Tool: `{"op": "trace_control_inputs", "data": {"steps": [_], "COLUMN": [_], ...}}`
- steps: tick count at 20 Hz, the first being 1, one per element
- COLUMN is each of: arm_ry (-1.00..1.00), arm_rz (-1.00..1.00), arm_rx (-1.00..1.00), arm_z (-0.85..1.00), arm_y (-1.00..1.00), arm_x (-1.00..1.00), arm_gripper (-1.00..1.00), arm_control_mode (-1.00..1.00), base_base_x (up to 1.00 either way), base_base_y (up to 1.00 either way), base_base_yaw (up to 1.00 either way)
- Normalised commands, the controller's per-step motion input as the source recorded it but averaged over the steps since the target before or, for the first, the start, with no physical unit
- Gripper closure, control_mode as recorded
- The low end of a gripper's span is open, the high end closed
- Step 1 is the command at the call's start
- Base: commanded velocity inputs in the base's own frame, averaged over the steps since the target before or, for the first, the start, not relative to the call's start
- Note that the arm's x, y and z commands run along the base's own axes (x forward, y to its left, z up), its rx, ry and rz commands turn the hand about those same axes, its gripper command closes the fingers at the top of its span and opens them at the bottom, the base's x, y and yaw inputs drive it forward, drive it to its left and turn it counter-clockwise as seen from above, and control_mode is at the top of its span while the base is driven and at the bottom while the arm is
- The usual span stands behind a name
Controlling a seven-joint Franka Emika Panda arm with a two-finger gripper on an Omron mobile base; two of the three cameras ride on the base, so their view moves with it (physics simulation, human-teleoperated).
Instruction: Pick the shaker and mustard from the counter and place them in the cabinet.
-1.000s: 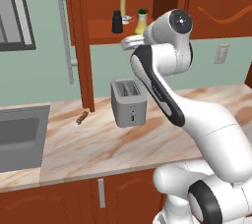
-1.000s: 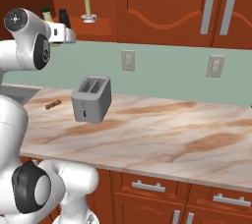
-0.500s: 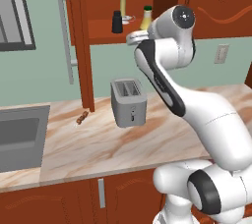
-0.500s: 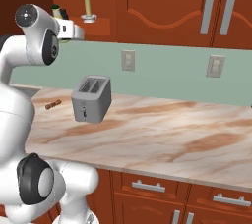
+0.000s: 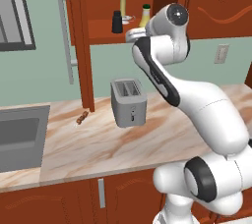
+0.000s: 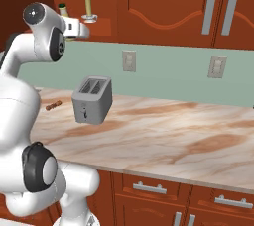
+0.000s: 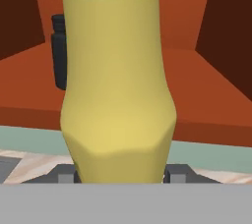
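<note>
The yellow mustard (image 7: 118, 95) stands upright between my fingertips, and my gripper (image 7: 120, 176) is shut on its lower body. From the left base view the mustard (image 5: 145, 16) with its green cap is level with the cabinet's shelf niche (image 5: 101, 32), just above my hand. The black shaker (image 5: 116, 22) stands on that shelf, and the hand view has the shaker (image 7: 59, 51) behind and left of the bottle. In the right base view the mustard's cap (image 6: 63, 9) peeks over my arm. The counter (image 5: 98, 144) lies below.
A pale candle (image 5: 123, 7) in a white holder stands on the shelf between shaker and mustard. The cabinet door (image 5: 78, 46) hangs open at the left with its bar handle (image 5: 64, 26). A grey toaster (image 5: 129, 102), a small brown stick (image 5: 82, 117) and the sink (image 5: 19, 137) are below.
My hand has risen a little and shifted slightly right, carrying the mustard closer to the shelf niche. The shaker and candle have not moved.
</note>
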Motion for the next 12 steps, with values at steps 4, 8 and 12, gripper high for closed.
{"op": "trace_control_inputs", "data": {"steps": [4, 8, 12], "arm_ry": [0.00, 0.00, 0.00], "arm_rz": [-0.03, -0.03, -0.02], "arm_rx": [0.00, 0.00, 0.00], "arm_z": [0.00, 0.00, 0.00], "arm_y": [-0.11, -0.11, -0.13], "arm_x": [0.30, 0.33, 0.35], "arm_gripper": [1.00, 1.00, 1.00], "arm_control_mode": [-1.00, -1.00, -1.00], "base_base_x": [0.00, 0.00, 0.00], "base_base_y": [0.00, 0.00, 0.00], "base_base_yaw": [0.00, 0.00, 0.00]}}
